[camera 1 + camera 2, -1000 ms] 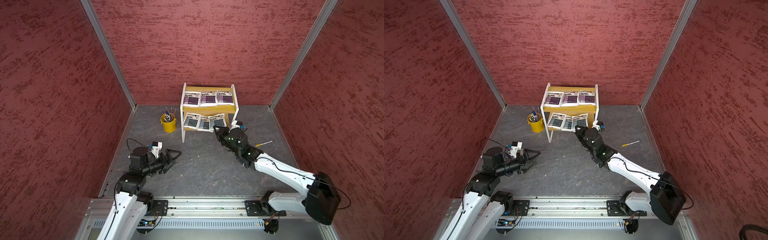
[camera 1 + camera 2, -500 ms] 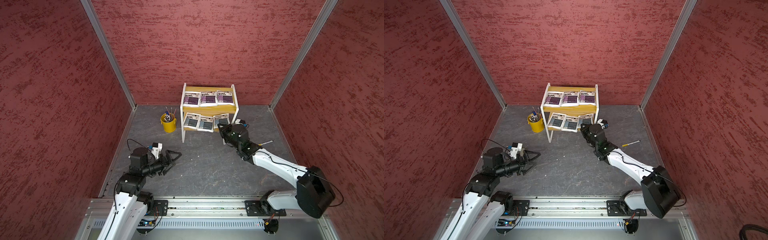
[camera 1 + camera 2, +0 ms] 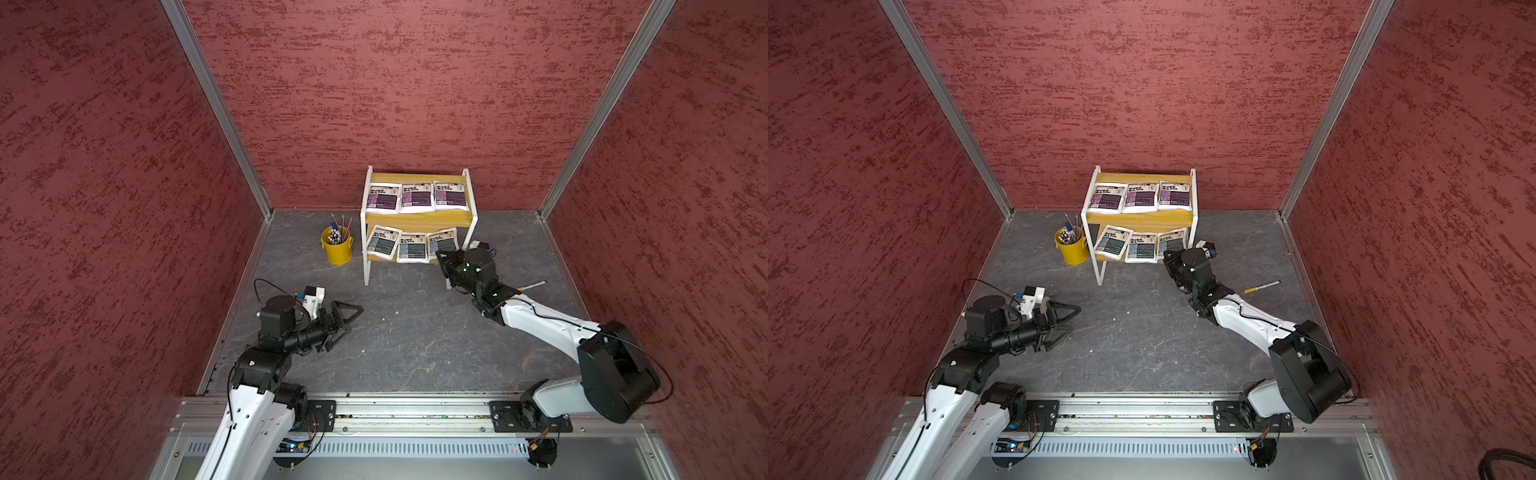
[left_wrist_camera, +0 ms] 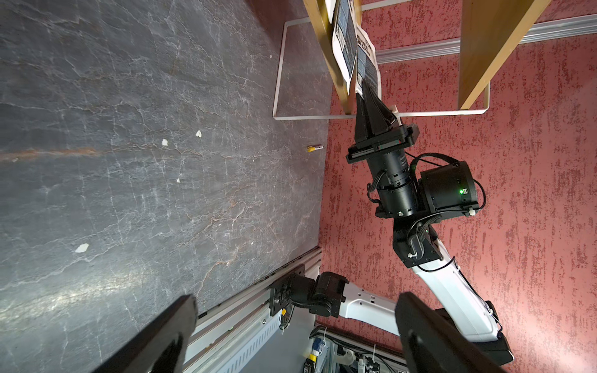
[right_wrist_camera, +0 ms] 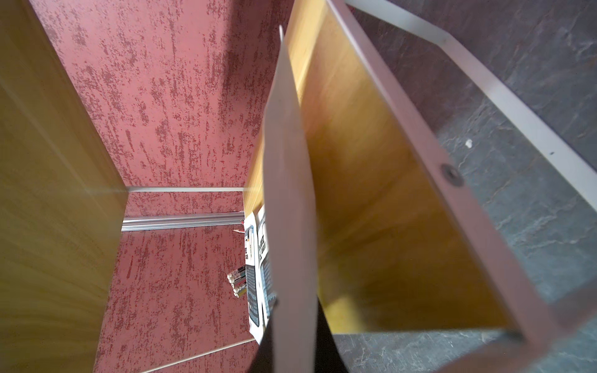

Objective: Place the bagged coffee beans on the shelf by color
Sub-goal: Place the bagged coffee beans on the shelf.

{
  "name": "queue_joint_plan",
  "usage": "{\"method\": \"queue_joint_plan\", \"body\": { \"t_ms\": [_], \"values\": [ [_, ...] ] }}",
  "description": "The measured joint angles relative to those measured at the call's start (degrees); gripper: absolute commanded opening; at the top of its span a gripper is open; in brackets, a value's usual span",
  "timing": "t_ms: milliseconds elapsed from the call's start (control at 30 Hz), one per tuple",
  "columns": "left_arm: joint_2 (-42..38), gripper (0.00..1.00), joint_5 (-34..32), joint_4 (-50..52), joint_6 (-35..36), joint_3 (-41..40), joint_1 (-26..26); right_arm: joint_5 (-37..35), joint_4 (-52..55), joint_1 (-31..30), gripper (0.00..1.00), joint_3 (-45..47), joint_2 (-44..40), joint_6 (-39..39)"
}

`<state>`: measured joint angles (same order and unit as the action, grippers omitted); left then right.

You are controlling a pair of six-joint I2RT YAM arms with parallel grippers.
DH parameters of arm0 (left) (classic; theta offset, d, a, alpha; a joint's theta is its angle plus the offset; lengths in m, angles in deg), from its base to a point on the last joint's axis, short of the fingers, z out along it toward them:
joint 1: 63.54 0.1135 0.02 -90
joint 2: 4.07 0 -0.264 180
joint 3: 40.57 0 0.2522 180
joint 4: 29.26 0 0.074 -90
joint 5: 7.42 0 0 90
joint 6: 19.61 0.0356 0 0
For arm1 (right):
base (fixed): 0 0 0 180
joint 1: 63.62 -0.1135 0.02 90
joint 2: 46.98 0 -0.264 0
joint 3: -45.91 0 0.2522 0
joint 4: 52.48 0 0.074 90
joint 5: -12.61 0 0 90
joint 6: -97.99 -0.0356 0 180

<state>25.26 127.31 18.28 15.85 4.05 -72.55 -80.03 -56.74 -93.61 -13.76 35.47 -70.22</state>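
Note:
The shelf (image 3: 415,218) stands against the back wall. Three purple-labelled bagged coffee beans (image 3: 417,197) lie side by side on its upper board. Three blue-grey ones sit on the lower board: left (image 3: 383,243), middle (image 3: 412,248) and right (image 3: 442,241). My right gripper (image 3: 444,261) is shut on the near edge of the right blue-grey bag (image 4: 363,55), at the shelf's right front leg. In the right wrist view that bag's white back (image 5: 289,193) fills the middle, beside the lower board (image 5: 355,193). My left gripper (image 3: 353,309) hovers open and empty over the floor at the left.
A yellow bucket (image 3: 337,251) full of pens stands just left of the shelf. A loose pen (image 3: 534,284) lies on the grey floor right of my right arm. Red walls close in three sides, and a metal rail (image 3: 395,415) runs along the front.
My right gripper has moved right and closer to the shelf, carrying the blue-grey bag to the right end of the lower board. The left arm has stayed still.

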Motion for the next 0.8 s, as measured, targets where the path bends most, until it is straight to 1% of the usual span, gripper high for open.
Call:
{"method": "queue_joint_plan", "body": {
  "t_ms": [67,100,233,300,467,700,800],
  "values": [
    [-0.33,1.0,0.0,0.11,-0.02,0.0,0.02,0.5,-0.63,0.07,0.08,0.0,0.72,-0.17],
    [-0.44,1.0,0.0,0.13,0.0,0.0,0.02,0.79,-1.05,0.11,0.11,0.0,1.22,-0.31],
    [-0.57,1.0,0.0,0.15,0.0,-0.02,0.02,1.51,-2.89,0.22,0.32,-0.11,2.6,-1.11],
    [-0.57,1.0,0.0,0.15,-0.02,-0.04,0.02,1.79,-3.41,0.22,0.38,-0.11,2.45,-1.16],
    [-0.57,1.0,0.0,0.09,-0.02,-0.15,0.07,2.36,-2.75,0.22,0.45,-0.09,1.36,-1.42],
    [-0.59,1.0,0.02,-0.17,-0.13,-1.03,0.17,2.51,3.08,0.2,0.53,1.33,-3.54,-2.03],
    [-0.74,1.0,0.07,-0.48,-0.55,-1.46,0.24,2.47,7.45,-0.02,0.57,1.77,-5.62,-2.38]
  ]
}}
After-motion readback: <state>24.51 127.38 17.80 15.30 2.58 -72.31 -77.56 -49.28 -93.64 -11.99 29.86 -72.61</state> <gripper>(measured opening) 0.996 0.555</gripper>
